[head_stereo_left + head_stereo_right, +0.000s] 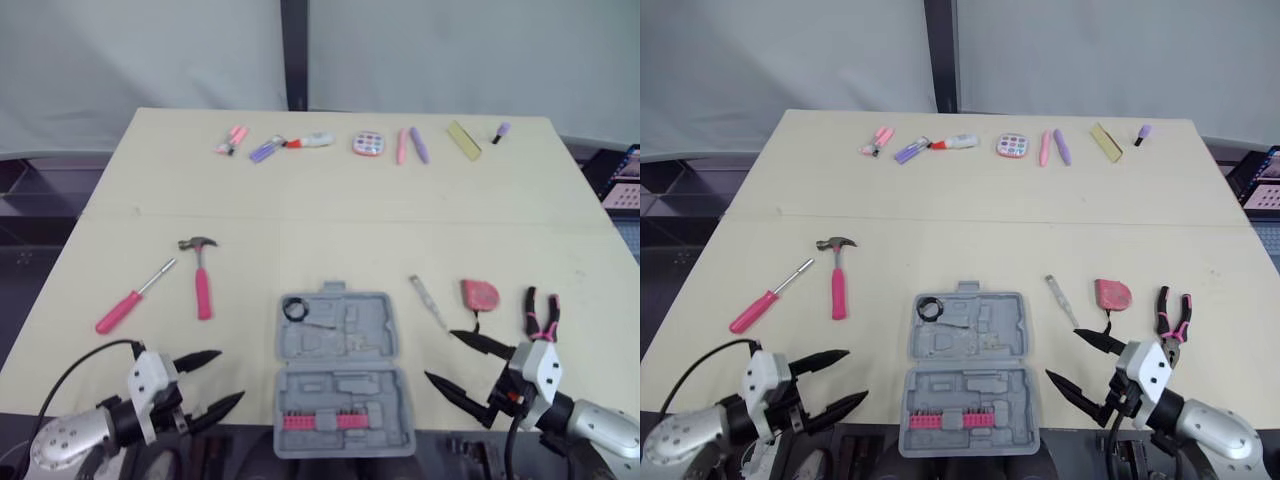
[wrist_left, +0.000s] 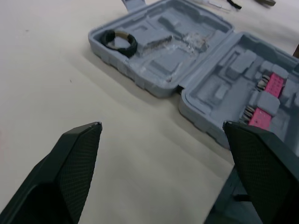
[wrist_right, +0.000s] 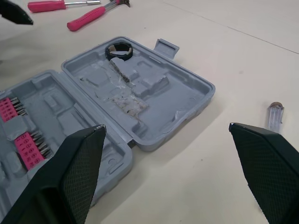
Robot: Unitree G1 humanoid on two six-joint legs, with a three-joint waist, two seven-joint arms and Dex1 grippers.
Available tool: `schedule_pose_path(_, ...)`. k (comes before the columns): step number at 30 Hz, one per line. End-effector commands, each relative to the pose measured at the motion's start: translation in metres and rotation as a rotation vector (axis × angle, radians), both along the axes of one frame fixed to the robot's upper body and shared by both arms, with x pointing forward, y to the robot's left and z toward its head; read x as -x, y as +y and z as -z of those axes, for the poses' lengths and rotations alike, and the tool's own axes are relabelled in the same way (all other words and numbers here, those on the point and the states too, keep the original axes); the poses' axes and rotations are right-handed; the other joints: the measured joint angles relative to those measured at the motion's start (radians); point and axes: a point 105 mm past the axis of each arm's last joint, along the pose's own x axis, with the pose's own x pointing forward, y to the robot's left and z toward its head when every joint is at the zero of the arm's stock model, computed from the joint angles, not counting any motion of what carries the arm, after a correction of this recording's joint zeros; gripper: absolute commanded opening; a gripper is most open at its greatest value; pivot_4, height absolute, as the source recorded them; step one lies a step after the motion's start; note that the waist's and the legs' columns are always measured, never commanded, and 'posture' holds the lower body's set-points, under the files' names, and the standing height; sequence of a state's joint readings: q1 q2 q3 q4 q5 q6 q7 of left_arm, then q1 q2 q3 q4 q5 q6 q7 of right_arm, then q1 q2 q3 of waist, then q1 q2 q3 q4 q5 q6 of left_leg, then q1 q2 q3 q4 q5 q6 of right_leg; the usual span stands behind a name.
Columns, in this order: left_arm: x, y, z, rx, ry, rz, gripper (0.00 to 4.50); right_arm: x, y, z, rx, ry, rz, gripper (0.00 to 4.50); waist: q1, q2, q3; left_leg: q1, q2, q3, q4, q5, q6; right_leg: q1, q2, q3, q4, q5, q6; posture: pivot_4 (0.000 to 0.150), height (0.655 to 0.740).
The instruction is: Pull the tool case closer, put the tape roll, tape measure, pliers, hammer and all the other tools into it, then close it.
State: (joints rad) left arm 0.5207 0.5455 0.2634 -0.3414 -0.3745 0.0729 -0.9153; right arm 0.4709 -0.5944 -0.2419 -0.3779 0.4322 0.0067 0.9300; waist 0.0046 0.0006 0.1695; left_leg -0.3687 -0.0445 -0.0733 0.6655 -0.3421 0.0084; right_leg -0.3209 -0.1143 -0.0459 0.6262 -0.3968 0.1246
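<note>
The grey tool case point(image 1: 338, 372) lies open at the table's near edge, a black tape roll point(image 1: 295, 309) in its far left corner and pink bits point(image 1: 320, 421) in the near half. My left gripper point(image 1: 213, 382) hangs open left of the case, empty. Right of the case my right gripper point(image 1: 462, 362) is open and empty too. Beyond it lie the red tape measure point(image 1: 479, 293), the pink-handled pliers point(image 1: 541, 312) and a small clear screwdriver point(image 1: 427, 300). The pink hammer point(image 1: 202, 277) and a pink screwdriver point(image 1: 133, 298) rest to the left.
Along the table's far side lies a row of small items: pink and purple pens point(image 1: 411, 145), a white tube point(image 1: 310, 141), a round pink case point(image 1: 368, 144), a yellow block point(image 1: 463, 139). A dark post point(image 1: 293, 55) stands behind the table.
</note>
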Motion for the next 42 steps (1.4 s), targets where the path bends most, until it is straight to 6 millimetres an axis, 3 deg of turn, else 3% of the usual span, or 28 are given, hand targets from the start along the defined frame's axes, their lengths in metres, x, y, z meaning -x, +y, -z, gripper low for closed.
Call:
schedule_pose_path(1,0.000,-0.001,-0.005,-0.027,-0.048,0.000,4.48,0.005,-0.002,-0.002,0.004,-0.006,-0.020,4.50,0.003,0.000,0.000,0.000,0.000,0.000,0.000,0.000,0.000,0.000,0.000,0.000,0.000,0.000,0.000,0.150,0.7400)
schedule_pose_path(4,-0.004,-0.005,-0.011,-0.022,-0.079,0.026,4.48,0.003,-0.005,-0.003,0.008,-0.010,-0.013,4.50,0.005,0.000,0.000,0.000,0.000,0.001,0.000,0.000,0.000,0.000,0.000,0.000,0.000,0.000,0.000,0.150,0.7400)
schedule_pose_path(8,-0.023,-0.030,-0.053,0.063,-0.186,0.153,4.48,-0.006,-0.022,-0.009,-0.006,-0.029,0.166,4.50,0.019,0.000,0.000,0.000,0.000,0.000,0.001,0.000,0.000,0.000,0.000,0.000,0.000,0.000,0.000,0.150,0.7400)
schedule_pose_path(11,-0.021,-0.047,-0.065,0.081,-0.195,0.288,4.48,-0.005,-0.034,-0.007,0.038,-0.040,0.285,4.50,0.018,0.002,-0.001,0.000,-0.001,0.000,0.001,0.000,0.000,0.000,0.000,0.002,0.001,0.000,0.000,0.150,0.7400)
schedule_pose_path(15,-0.018,-0.052,-0.065,0.073,-0.179,0.364,4.48,-0.005,-0.043,-0.005,0.046,-0.026,0.441,4.50,0.006,0.006,-0.003,0.001,0.000,0.002,-0.002,0.000,0.000,-0.002,0.001,0.000,0.001,0.000,0.000,0.150,0.7400)
schedule_pose_path(21,-0.026,-0.060,-0.062,0.066,-0.181,0.393,4.48,-0.026,-0.062,0.011,0.011,0.099,0.773,4.50,-0.006,0.009,-0.005,0.001,0.002,0.003,-0.002,0.001,-0.001,-0.001,0.002,0.001,0.001,0.000,0.000,0.150,0.7400)
schedule_pose_path(30,-0.033,-0.073,-0.071,0.053,-0.208,0.406,4.48,-0.069,-0.069,0.012,-0.083,0.184,0.959,4.50,-0.007,0.013,-0.007,0.001,0.001,0.002,-0.002,0.001,-0.001,-0.002,0.002,0.009,0.002,0.000,0.000,0.150,0.7400)
schedule_pose_path(42,-0.034,-0.073,-0.073,0.043,-0.211,0.375,4.48,-0.088,-0.066,0.022,-0.091,0.263,1.013,4.50,-0.009,0.013,-0.007,0.001,0.000,0.002,-0.003,0.001,-0.001,-0.005,0.003,0.012,0.005,0.000,0.000,0.150,0.7400)
